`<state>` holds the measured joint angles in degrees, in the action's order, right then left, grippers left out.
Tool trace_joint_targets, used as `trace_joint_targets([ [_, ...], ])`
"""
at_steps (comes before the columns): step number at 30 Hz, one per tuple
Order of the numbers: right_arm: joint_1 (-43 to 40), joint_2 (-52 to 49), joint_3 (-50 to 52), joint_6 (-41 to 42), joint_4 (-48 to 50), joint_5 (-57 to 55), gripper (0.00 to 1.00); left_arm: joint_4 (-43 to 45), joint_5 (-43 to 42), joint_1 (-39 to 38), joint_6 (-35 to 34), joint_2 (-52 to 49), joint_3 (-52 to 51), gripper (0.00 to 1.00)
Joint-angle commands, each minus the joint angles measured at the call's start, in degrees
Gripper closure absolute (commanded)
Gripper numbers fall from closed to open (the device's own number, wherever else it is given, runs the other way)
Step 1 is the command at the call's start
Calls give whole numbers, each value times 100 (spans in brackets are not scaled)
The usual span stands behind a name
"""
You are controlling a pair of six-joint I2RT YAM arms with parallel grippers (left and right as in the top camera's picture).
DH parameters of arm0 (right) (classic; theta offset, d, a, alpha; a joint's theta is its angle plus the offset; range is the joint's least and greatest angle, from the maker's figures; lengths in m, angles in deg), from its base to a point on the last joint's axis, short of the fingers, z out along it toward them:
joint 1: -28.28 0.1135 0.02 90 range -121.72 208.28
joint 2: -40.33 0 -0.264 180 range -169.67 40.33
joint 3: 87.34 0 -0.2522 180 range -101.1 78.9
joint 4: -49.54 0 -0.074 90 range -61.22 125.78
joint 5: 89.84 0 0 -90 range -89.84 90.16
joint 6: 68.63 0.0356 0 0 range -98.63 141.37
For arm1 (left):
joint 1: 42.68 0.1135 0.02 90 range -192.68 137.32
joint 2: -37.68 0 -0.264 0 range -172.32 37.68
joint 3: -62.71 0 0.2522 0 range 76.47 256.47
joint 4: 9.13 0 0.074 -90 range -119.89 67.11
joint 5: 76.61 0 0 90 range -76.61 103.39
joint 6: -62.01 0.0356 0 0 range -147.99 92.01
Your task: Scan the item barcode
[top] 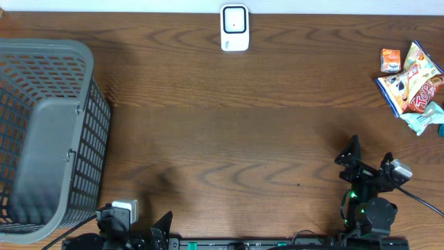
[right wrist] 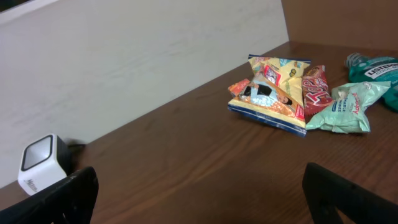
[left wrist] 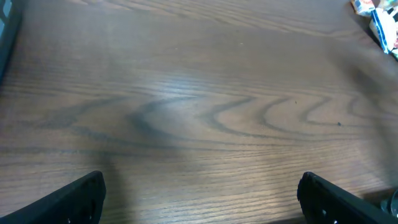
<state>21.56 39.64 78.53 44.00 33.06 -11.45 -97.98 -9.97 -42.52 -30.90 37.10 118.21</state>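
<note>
At the far left, a grey basket (top: 87, 55) of open plastic mesh stands on the dark wooden table (top: 229, 132), taking up most of that side. Just right of the basket's near corner, low at the table's near edge, is the left gripper (left wrist: 200, 199). Its wrist camera shows the two black fingers (left wrist: 78, 196) at the bottom corners of the frame. They are spread wide, with only bare wood grain between them, so it holds nothing.

Toward the middle, at the far edge by the pale wall, stands a small white barcode scanner (top: 234, 28) with a dark-framed window on its face. It is well apart from both arms.

Further right, near the front edge, the right gripper (top: 368, 157) also has its fingers parted wide, with nothing between them. Its wrist view looks across the table, with the scanner at the left of the frame and the goods at the right.

The items to be scanned lie bunched together on the table at the far right. A small orange packet (top: 390, 60) lies farthest back. Against it is a yellow and blue snack bag (right wrist: 270, 93), with a red packet (right wrist: 313, 87) tucked beside that. A mint-green pouch (right wrist: 342, 106) lies nearest the front, next to a teal bottle (right wrist: 373, 65) (its label reads Listerine). The pile lies well away from the scanner, and neither gripper touches it.
</note>
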Motion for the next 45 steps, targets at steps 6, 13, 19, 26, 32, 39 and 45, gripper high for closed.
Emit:
trace_joint_targets([
  [6,39,37,4,68,-11,-90,1,55,61,-83,46,44,-24,2],
  [13,39,37,4,68,-11,-90,1,3895,98,-83,962,44,-675,2],
  [19,39,37,4,68,-9,-90,1,6168,1104,-85,1215,44,-2275,2],
  [26,39,37,4,68,-11,-90,1,7119,2090,-90,1390,44,-3427,2],
  [32,39,37,4,68,-11,-90,1,7163,2229,-90,1749,46,-3906,2],
  [39,39,37,4,68,-11,-90,1,7104,2282,-83,1910,46,-4153,2],
  [45,39,37,4,68,-9,-90,1,7108,2275,-85,1808,46,-4153,2],
])
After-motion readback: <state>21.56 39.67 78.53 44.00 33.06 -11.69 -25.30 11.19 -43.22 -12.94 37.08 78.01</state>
